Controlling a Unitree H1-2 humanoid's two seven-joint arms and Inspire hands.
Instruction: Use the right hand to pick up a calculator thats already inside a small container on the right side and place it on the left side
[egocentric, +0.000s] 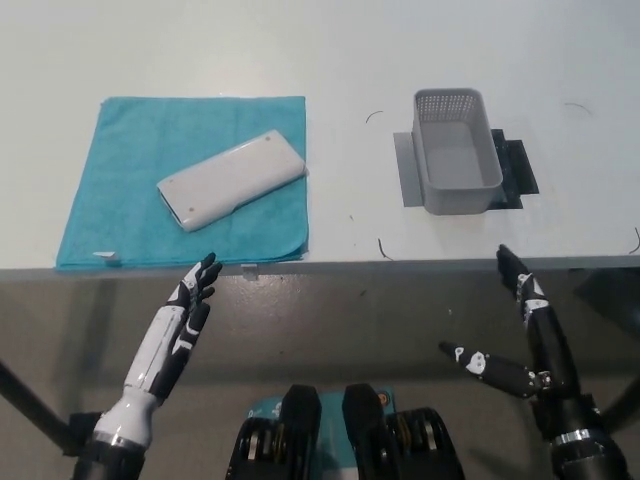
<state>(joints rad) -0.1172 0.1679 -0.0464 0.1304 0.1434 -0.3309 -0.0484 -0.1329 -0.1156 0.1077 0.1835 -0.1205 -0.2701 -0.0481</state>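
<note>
currently one calculator (231, 179) on one teal cloth (130, 150) far left, one empty grey container (456, 153) far right, left hand (180, 335) and right hand (520, 345) near, both spread, holding nothing

We are seeing a calculator (231, 180) whose casing is looking like smooth, off-white plastic with a faint sheen. It is lying on a teal towel (140, 135) that is showing a soft, matt, finely napped cloth surface. The small grey container (457, 152) is looking like matt plastic, its upper wall perforated in a fine grid. The tabletop (330, 50) is appearing smooth, pale and matt.
</note>
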